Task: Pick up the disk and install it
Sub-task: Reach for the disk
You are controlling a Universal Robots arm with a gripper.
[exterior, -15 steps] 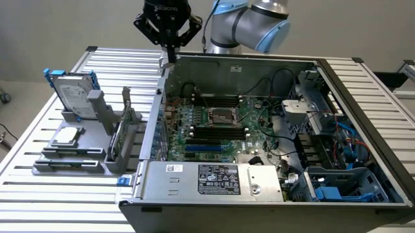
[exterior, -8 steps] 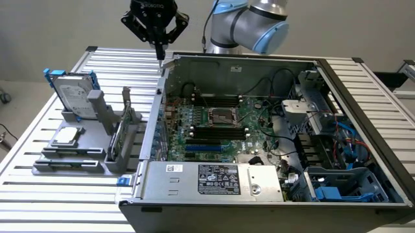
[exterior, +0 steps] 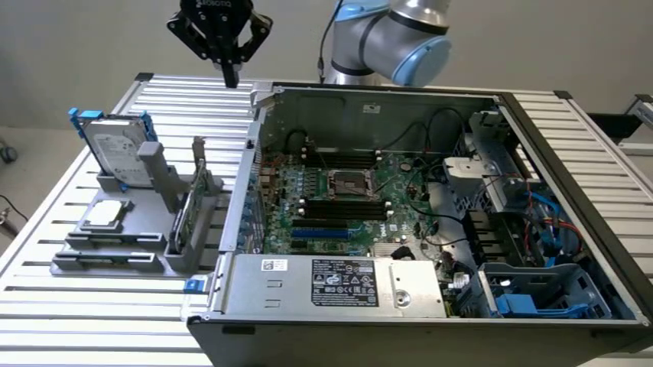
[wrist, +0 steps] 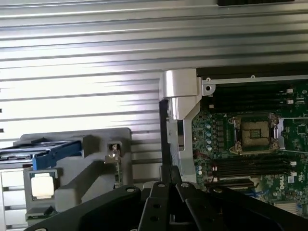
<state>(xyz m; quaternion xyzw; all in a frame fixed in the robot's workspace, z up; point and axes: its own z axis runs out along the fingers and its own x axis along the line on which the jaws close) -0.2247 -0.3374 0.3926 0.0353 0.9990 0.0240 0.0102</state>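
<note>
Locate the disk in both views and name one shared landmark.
Exterior view: disk stands upright in the grey holder at the exterior view's left.
Wrist view: disk seen edge-on in the grey holder, next to the square chip.
Shared landmark: the CPU socket.

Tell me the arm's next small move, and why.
Probably shift the claw toward the exterior view's left, to above the disk. The claw is shut, empty and high over the table near a corner of the case, while the disk stands on edge in its grey holder, untouched.
</note>
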